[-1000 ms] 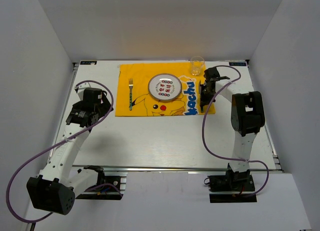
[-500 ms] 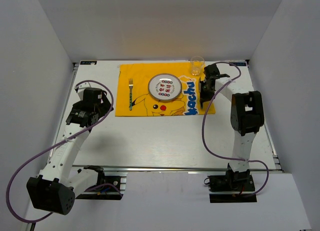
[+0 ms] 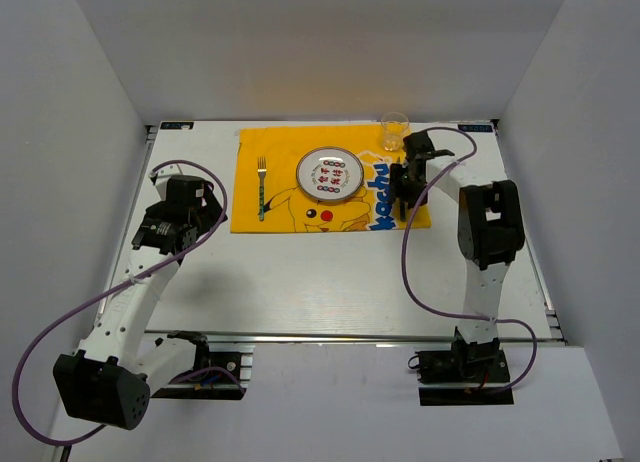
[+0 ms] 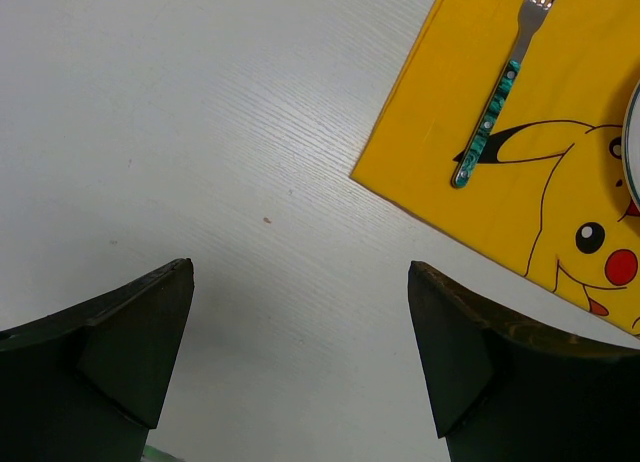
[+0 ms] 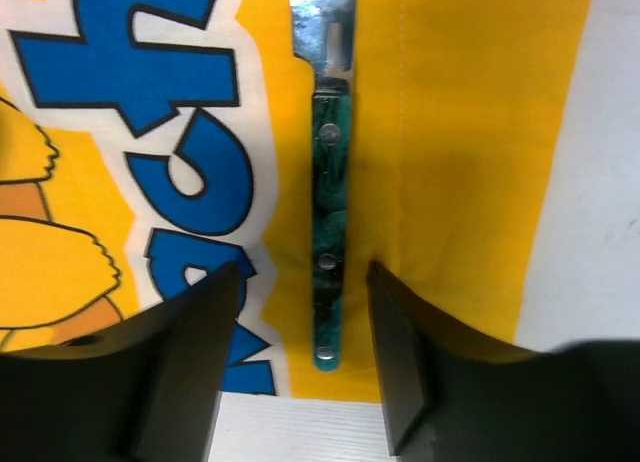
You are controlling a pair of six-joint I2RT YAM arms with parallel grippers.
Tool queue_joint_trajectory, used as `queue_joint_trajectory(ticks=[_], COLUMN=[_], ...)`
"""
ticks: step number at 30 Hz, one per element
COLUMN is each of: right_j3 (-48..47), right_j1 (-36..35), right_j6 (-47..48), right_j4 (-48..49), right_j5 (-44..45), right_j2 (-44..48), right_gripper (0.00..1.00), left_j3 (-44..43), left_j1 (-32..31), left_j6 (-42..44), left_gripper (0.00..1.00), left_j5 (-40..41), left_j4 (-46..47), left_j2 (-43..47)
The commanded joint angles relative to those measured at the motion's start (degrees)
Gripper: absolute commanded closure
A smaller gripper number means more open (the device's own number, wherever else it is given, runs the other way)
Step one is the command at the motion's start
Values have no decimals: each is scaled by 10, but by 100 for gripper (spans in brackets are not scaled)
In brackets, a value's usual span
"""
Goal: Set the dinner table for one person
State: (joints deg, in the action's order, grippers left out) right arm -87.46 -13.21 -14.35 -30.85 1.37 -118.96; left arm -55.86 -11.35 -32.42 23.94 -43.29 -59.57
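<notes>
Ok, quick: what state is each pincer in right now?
Left pincer: open, empty, above the bare table.
Right pincer: open, astride the green-handled knife lying on the yellow cloth, not gripping it.

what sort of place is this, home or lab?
Probably a robot lab cell: plain white walls box in the dinner table, a metal rail edges it, and a Pikachu cloth serves as placemat.

Blue letters reading "kachu" run along the right side of the yellow cloth [image 3: 280,152]. Small marks on the plate [image 3: 312,187] are illegible.
</notes>
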Motion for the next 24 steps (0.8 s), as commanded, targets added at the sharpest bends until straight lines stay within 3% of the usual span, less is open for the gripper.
queue_joint_trajectory(ticks=[1, 5, 6, 10, 15, 18, 24], right_j3=[-11, -17, -12, 55, 120, 184, 190], right_j1=[-4, -5, -3, 1, -4, -2, -1], right_j6=[2, 0, 0, -9, -41, -63, -74], right_j4=[2, -15, -15, -1, -32, -32, -129], right_j5=[14, 14, 14, 2, 100, 123, 159], right_j2=[34, 98, 114, 244, 399, 568, 727], right_gripper=[32, 24, 11, 11, 11, 11, 11], left_j3=[-1, -4, -7, -28, -105, -144, -196], left_j1=[3, 3, 3, 3, 3, 3, 3], left_j6=[3, -1, -5, -21, -39, -42, -48], left_gripper=[2, 2, 2, 2, 2, 2, 2], left_j5=[-1, 9, 15, 28, 37, 39, 44], left_j4=[5, 1, -3, -28, -98, -144, -218], left_j2=[9, 3, 0, -9, -1, 14, 74])
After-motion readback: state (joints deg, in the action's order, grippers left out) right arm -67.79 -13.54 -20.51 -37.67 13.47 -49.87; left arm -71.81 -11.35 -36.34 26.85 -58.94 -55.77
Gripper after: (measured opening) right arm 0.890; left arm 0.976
